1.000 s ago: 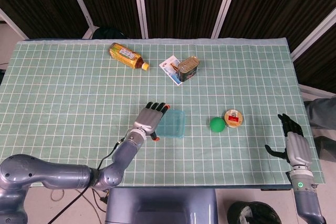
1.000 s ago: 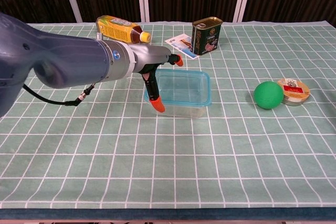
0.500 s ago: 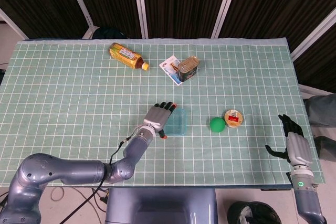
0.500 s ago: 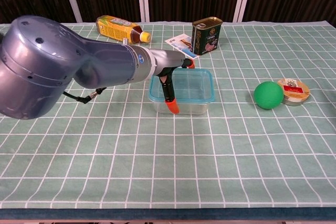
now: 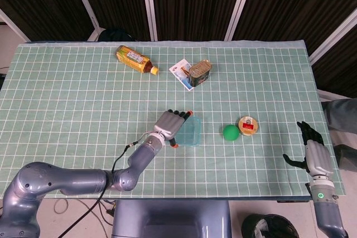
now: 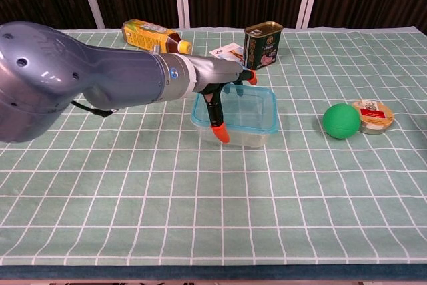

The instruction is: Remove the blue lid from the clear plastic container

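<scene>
The container (image 6: 237,119) sits mid-tabletop (image 5: 83,93), lid (image 6: 243,106) still on. The left robot hand (image 6: 223,98) is spread over its left rim; whether the lid is gripped cannot be told. The right robot hand (image 5: 314,154) is held open, idle. With the base unheld, the whole container could be dragged or tipped.

From the head view we look steeply down from high above the near edge of the green gridded tablecloth (image 5: 67,98), taking in the whole table out to the dark slatted wall behind it, with both arms reaching in from the bottom of the frame. From the chest view we sit low and close, just above the near table edge, looking obliquely down across the cloth toward that same wall. Both views share the middle and far part of the table: the clear plastic container with the blue lid (image 5: 188,132) (image 6: 243,113), the green ball (image 5: 230,132) (image 6: 341,121) and the dark rectangular tin (image 5: 199,72) (image 6: 262,45).
</scene>
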`<state>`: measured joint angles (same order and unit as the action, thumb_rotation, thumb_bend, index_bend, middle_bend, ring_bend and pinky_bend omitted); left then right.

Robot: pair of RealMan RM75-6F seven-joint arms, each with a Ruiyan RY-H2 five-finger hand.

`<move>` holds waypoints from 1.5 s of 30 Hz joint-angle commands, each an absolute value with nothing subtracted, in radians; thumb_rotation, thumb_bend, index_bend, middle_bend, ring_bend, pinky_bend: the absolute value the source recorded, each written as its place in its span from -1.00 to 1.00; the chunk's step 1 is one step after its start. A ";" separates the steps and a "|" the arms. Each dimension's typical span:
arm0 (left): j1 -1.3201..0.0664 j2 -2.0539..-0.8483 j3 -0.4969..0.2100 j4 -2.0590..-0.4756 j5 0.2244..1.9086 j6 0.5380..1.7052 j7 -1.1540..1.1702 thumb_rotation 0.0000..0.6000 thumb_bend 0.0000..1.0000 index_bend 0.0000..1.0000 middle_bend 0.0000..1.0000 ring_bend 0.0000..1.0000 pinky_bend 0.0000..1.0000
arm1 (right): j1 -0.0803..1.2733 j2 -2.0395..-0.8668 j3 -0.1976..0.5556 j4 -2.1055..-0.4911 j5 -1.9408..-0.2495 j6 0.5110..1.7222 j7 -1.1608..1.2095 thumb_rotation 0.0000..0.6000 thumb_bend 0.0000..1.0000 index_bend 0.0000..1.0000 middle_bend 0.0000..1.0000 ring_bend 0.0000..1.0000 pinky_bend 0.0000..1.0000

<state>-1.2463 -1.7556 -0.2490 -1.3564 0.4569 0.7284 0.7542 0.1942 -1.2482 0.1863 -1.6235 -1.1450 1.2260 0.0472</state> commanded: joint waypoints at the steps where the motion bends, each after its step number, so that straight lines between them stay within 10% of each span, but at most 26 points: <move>1: -1.220 -1.708 -0.230 -1.360 0.594 0.630 0.675 1.00 -1.00 -0.98 -0.62 -0.60 -0.31 | 0.196 -1.246 0.177 -1.634 -1.161 1.229 0.032 1.00 -0.37 -1.00 -1.00 -1.00 -1.00; 19: -1.147 -1.721 -0.258 -1.261 1.032 0.455 0.296 1.00 -1.00 -0.98 -0.68 -0.62 -0.33 | 0.248 -1.357 0.098 -1.820 -1.306 1.211 -0.094 1.00 -0.37 -1.00 -1.00 -1.00 -1.00; 45: -1.226 -1.714 -0.227 -1.238 1.055 0.368 0.116 1.00 -1.00 -0.98 -0.69 -0.65 -0.34 | 0.293 -1.658 0.140 -1.820 -1.205 1.272 -0.293 1.00 -0.37 -1.00 -1.00 -1.00 -1.00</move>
